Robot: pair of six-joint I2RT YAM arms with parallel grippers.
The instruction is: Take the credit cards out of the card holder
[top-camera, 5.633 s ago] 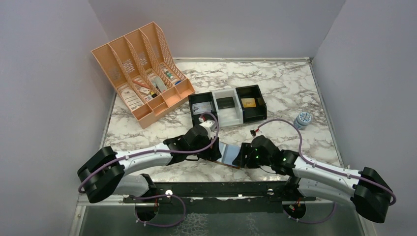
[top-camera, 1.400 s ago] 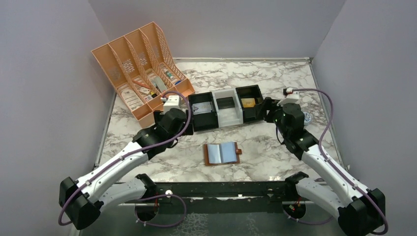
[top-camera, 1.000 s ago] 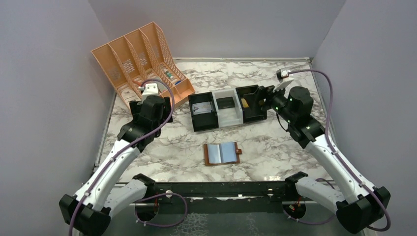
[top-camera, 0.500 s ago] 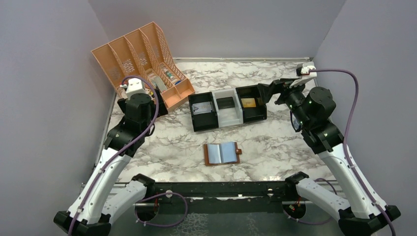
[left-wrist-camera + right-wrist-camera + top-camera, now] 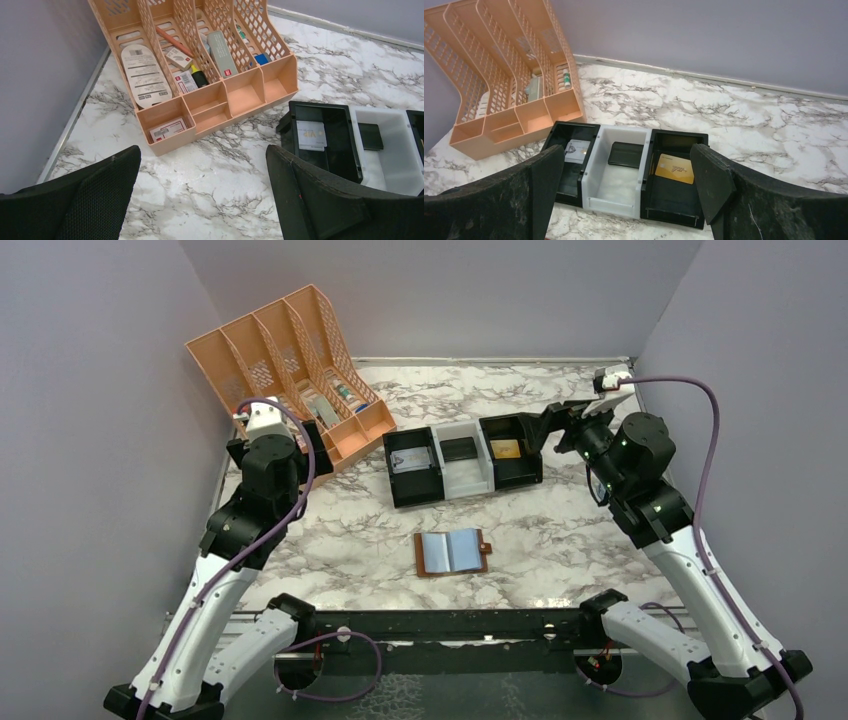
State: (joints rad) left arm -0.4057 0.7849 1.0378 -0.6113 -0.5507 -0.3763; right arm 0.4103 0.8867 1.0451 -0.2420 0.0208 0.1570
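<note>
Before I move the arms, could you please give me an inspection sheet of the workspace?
Surface: marble tabletop, nothing spilled seen.
Job's things: card holder lies open, flat, near the front edge; its contents cannot be told.
Clutter: orange organiser with stationery; three trays in a row, one card in each.
Fingers: left fingers open, empty; right fingers open, empty; both raised.
Cables: purple cables along both arms, off the card holder.
Surroundings: plain walls; a blue-and-white tub partly hidden behind the right arm.

2 white arms (image 5: 200, 605) with black joints (image 5: 268, 468), purple cables (image 5: 665, 380) and matte black fingers (image 5: 325, 200).
</note>
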